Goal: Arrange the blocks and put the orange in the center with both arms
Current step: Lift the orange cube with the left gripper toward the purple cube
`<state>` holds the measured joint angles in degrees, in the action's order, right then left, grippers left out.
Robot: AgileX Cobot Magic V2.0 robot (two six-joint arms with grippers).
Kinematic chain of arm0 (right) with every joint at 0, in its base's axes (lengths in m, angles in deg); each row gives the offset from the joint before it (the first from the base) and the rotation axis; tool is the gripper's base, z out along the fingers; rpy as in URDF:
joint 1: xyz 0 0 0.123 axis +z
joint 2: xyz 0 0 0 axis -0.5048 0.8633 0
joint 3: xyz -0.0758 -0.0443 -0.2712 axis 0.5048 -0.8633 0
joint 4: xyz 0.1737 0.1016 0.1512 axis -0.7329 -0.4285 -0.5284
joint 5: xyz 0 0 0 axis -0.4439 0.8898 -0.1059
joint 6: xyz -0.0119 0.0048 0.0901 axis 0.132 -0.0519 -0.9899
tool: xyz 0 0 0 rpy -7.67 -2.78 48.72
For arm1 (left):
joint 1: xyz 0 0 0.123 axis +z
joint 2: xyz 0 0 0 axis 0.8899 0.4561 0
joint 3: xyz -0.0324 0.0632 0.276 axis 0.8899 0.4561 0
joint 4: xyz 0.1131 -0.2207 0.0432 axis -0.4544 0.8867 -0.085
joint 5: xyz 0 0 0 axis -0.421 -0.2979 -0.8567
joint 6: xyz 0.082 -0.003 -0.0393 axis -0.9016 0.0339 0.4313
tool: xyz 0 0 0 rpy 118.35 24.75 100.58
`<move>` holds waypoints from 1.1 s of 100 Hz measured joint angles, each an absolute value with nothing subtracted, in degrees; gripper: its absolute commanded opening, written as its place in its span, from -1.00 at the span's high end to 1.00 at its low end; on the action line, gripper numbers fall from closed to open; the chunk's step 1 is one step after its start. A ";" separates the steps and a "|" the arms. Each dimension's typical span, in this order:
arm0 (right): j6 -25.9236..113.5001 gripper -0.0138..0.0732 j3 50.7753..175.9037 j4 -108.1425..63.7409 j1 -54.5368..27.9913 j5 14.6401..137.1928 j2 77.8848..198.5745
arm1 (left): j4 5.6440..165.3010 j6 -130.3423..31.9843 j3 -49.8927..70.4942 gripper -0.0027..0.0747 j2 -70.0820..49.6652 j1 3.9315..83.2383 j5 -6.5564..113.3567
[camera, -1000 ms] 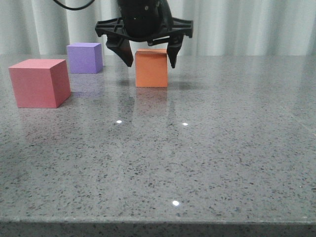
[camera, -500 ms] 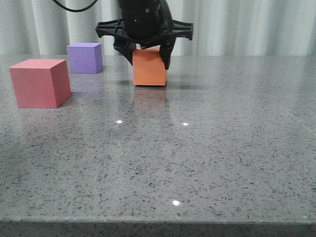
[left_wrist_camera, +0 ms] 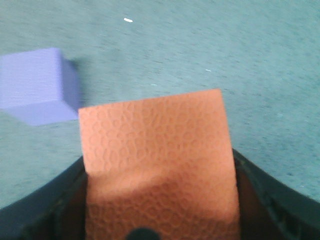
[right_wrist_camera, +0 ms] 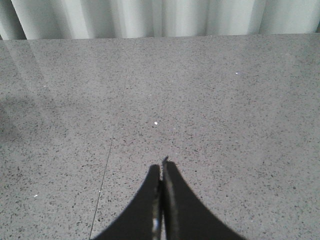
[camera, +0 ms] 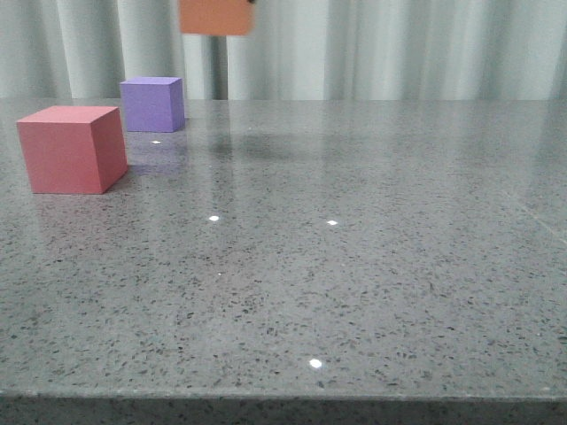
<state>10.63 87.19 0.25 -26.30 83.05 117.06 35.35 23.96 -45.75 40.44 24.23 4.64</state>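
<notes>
The orange cube (camera: 215,16) hangs high above the table at the top edge of the front view, only its lower part showing. In the left wrist view it (left_wrist_camera: 157,160) fills the space between my left gripper's (left_wrist_camera: 159,210) dark fingers, which are shut on its sides. The purple cube (camera: 152,104) stands at the far left of the table and also shows in the left wrist view (left_wrist_camera: 37,85). The pinkish-red cube (camera: 71,148) stands nearer, at the left. My right gripper (right_wrist_camera: 161,172) is shut and empty over bare table; it is out of the front view.
The grey speckled table (camera: 354,266) stretches to a front edge at the bottom of the front view. A pale curtain (camera: 399,44) hangs behind the table.
My left gripper closed on the orange cube and lifted it off the table, up and to the left, out of most of the front view. The other cubes have not moved.
</notes>
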 measured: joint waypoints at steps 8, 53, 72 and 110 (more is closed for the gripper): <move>10.63 0.84 87.19 0.25 -26.30 83.05 117.06 | 34.57 23.28 -44.44 0.09 38.06 25.69 4.38; 10.63 0.84 87.19 0.25 -26.30 83.05 117.06 | 39.86 16.53 -34.76 0.09 33.52 36.42 8.57; 10.63 0.84 87.19 0.25 -26.30 83.05 117.06 | 45.23 13.54 -29.93 0.09 33.52 40.52 15.53; 10.63 0.84 87.19 0.25 -26.30 83.05 117.06 | 50.85 9.48 -23.30 0.09 33.52 44.11 24.27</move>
